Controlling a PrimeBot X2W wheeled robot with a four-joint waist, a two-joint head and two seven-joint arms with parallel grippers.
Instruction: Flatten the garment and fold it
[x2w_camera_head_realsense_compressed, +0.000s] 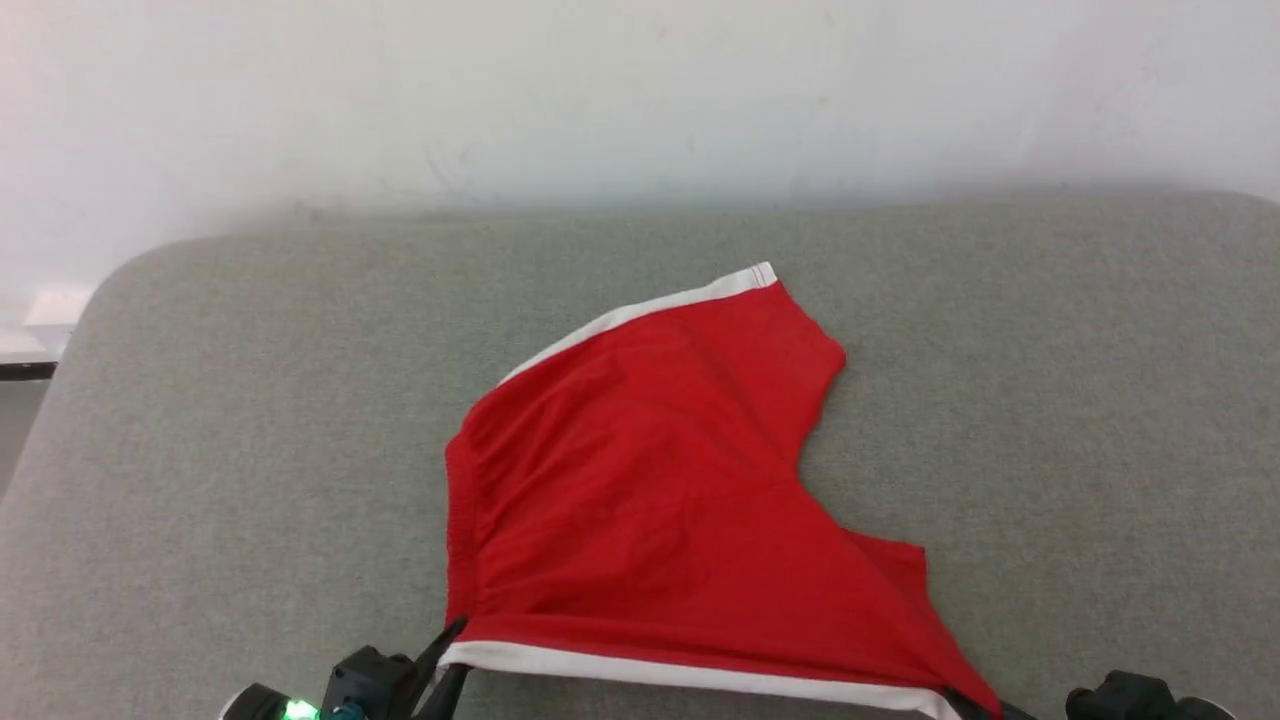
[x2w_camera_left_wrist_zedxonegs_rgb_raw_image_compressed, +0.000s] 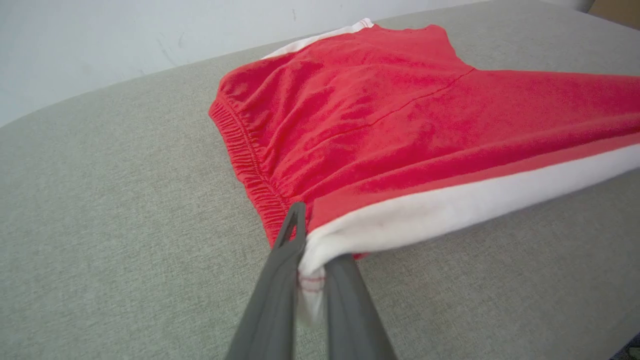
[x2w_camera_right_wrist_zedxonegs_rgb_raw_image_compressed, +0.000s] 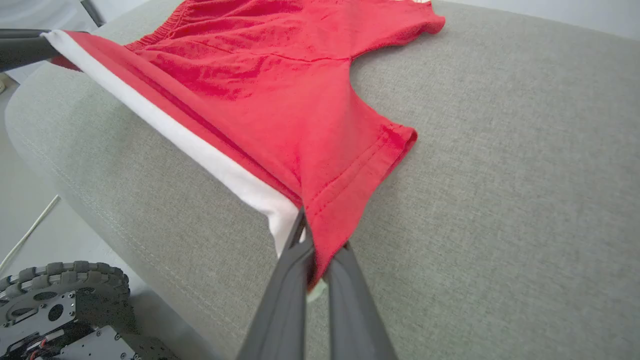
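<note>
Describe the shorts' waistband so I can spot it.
On the grey cushion lie red shorts. The waistband is their edge on the robot's left, running back from the corner pinched in the left fingers. It alone is puckered with elastic; other edges are flat hems or white stripes.

L gripper (x2w_camera_left_wrist_zedxonegs_rgb_raw_image_compressed: 311, 250) & R gripper (x2w_camera_right_wrist_zedxonegs_rgb_raw_image_compressed: 315, 245): jaws pinched tight, arms spread well apart.

Head camera high, looking steeply down; cushion (x2w_camera_head_realsense_compressed: 200, 450) fills lower frame. Wrist cameras low, close, skimming across from opposite near corners. All share garment (x2w_camera_head_realsense_compressed: 650, 480), frame centre.
</note>
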